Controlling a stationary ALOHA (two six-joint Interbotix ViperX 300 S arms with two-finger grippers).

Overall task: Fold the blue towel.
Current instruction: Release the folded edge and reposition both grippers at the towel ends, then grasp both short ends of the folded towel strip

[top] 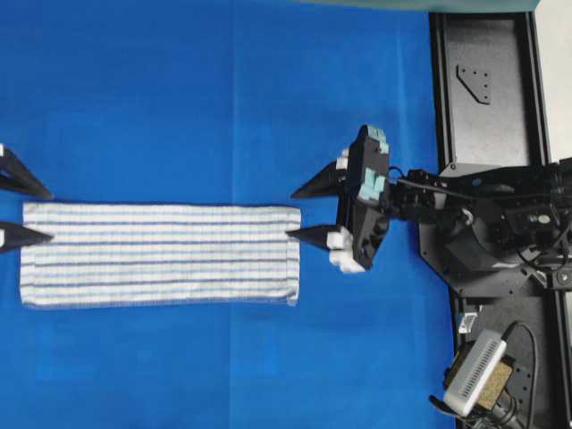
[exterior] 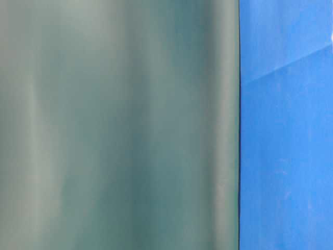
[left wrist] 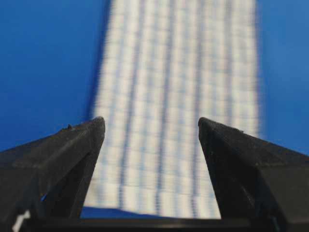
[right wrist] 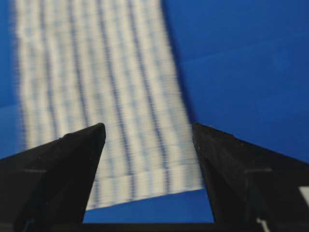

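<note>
The blue towel (top: 161,255), white with thin blue stripes, lies flat as a long strip on the blue table covering (top: 179,89). My left gripper (top: 50,216) stands open at the towel's left short edge, its lower fingertip just over the edge. My right gripper (top: 290,214) stands open at the right short edge, level with the towel's upper corner. In the left wrist view the towel (left wrist: 178,72) runs away between the open left gripper (left wrist: 150,122). The right wrist view shows the towel (right wrist: 96,72) blurred behind the open right gripper (right wrist: 148,126). Neither gripper holds anything.
The right arm's black base plate (top: 487,179) fills the right side of the overhead view, with a grey-white device (top: 478,374) at its lower corner. The table-level view shows only a blurred grey-green surface (exterior: 114,125) and blue covering (exterior: 286,130).
</note>
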